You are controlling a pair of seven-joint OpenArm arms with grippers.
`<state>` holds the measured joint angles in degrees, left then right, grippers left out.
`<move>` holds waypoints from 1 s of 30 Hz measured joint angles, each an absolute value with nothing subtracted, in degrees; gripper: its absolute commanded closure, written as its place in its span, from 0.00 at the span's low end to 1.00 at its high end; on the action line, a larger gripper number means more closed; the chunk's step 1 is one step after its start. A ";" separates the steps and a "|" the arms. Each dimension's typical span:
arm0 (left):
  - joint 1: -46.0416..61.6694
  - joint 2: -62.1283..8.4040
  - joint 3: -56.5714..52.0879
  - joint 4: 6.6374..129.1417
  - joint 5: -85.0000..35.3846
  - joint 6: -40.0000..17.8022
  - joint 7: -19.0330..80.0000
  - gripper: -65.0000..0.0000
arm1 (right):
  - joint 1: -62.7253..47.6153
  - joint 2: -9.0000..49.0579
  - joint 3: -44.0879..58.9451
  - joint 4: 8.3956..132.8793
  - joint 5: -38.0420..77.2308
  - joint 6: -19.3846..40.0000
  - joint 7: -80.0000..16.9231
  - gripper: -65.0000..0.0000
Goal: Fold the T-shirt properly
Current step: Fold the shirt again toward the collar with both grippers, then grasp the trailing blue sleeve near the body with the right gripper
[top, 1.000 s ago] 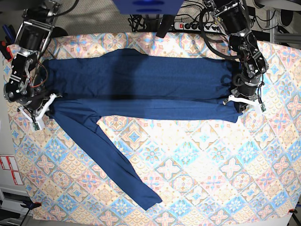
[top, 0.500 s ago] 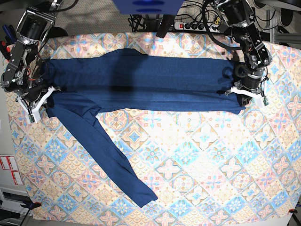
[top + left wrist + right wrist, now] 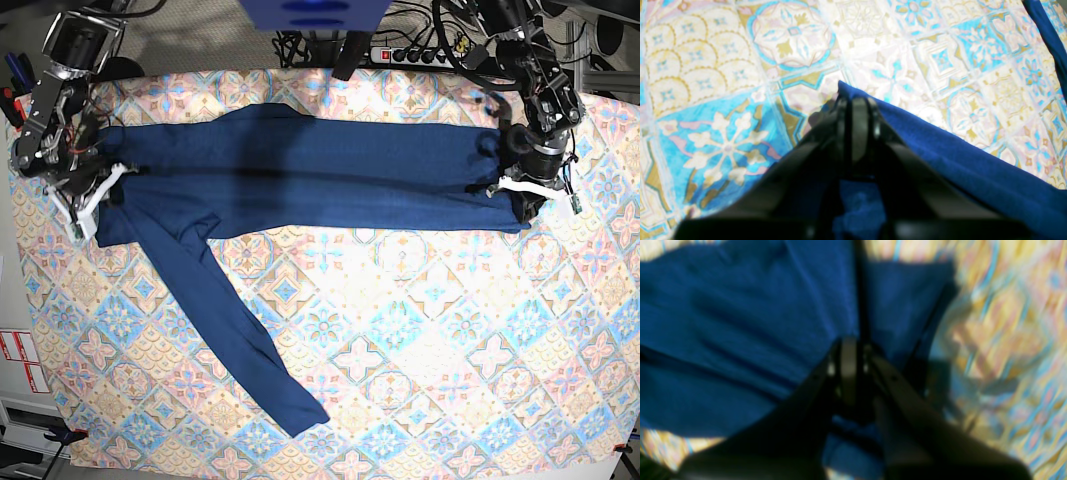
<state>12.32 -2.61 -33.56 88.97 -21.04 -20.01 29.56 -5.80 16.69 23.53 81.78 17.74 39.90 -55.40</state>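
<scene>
Pinching the T-shirt [image 3: 300, 170], left pincer [image 3: 853, 103] and, seemingly, blurred right pincer [image 3: 848, 350] grip opposite ends.

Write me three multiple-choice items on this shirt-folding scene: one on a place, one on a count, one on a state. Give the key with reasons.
1. Where does the loose sleeve of the T-shirt point in the base view?
A. Toward the lower edge of the patterned cloth
B. Toward the power strip at the top
C. Under the shirt body, hidden

2. How many garments lie on the cloth?
A. Three
B. One
C. Two

3. What state is the left gripper in?
A. Wide open above bare cloth
B. Shut on nothing
C. Shut on the shirt's edge

Key: 1 A, the sleeve runs diagonally down from the body. 2 B, only the navy shirt is there. 3 C, the left wrist view shows closed jaws with blue fabric pinched at their tip; the right gripper grips likewise.
</scene>
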 measured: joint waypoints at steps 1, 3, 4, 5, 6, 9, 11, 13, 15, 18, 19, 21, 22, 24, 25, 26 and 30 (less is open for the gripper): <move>12.58 -2.66 -33.54 88.97 -21.04 -20.01 29.54 1.00 | -5.96 16.56 23.53 82.32 17.50 39.90 -55.42 0.99; 13.15 -2.55 -33.56 88.97 -21.02 -20.01 29.63 1.00 | -5.65 16.60 23.53 83.90 17.56 39.88 -55.07 0.99; 13.34 -2.55 -33.56 88.84 -21.02 -20.03 30.33 1.00 | -5.34 16.78 23.53 84.58 18.13 39.88 -54.61 0.99; 13.45 -2.61 -33.56 88.47 -20.99 -19.99 31.20 1.00 | -5.06 16.88 23.53 85.10 18.28 39.90 -54.11 0.99; 13.45 -2.74 -33.56 87.74 -21.02 -20.01 32.16 1.00 | -5.04 16.91 23.53 85.30 18.39 39.90 -53.98 0.99; 13.50 -2.70 -33.56 85.41 -21.02 -19.99 33.87 1.00 | -6.46 16.95 23.53 85.23 18.28 39.90 -54.52 0.99; 13.56 -2.59 -33.56 84.44 -21.04 -19.99 33.89 1.00 | -7.09 16.93 23.53 84.99 17.72 39.90 -55.31 0.99; 13.80 -2.61 -33.56 83.85 -21.02 -19.99 34.04 1.00 | -6.92 16.86 23.53 84.90 17.65 39.90 -55.24 0.99; 13.80 -2.63 -33.56 83.02 -21.02 -19.77 34.04 1.00 | -6.20 16.86 23.53 84.90 17.82 39.90 -54.76 0.99; 13.85 -2.70 -33.58 82.59 -21.04 -19.75 34.06 1.00 | -5.89 16.84 23.53 84.93 18.26 39.90 -54.06 0.98; 13.82 -2.70 -33.61 82.59 -21.04 -19.77 34.06 1.00 | -5.96 16.84 23.53 84.93 18.20 39.90 -54.19 0.97; 13.85 -2.87 -33.58 82.59 -21.04 -19.77 34.06 0.96 | -6.20 16.84 23.53 84.88 17.85 39.88 -54.52 0.93; 14.22 -3.18 -33.54 82.59 -21.06 -19.79 34.09 0.92 | -6.20 16.86 23.57 84.86 17.85 39.88 -54.50 0.91; 14.46 -3.97 -33.58 82.59 -21.12 -19.79 34.68 0.82 | -6.02 16.86 23.70 84.86 17.87 39.88 -54.48 0.86; 14.46 -4.21 -33.74 82.59 -21.26 -19.57 35.79 0.76 | -5.80 16.86 23.70 84.86 17.82 39.88 -54.48 0.84; 14.48 -4.32 -33.76 82.59 -21.23 -19.38 36.71 0.72 | -5.15 16.75 23.77 84.82 17.85 39.97 -54.76 0.83; 14.31 -4.14 -33.71 82.65 -21.50 -19.64 37.12 0.58 | -1.48 16.88 23.86 84.71 17.72 39.86 -54.19 0.76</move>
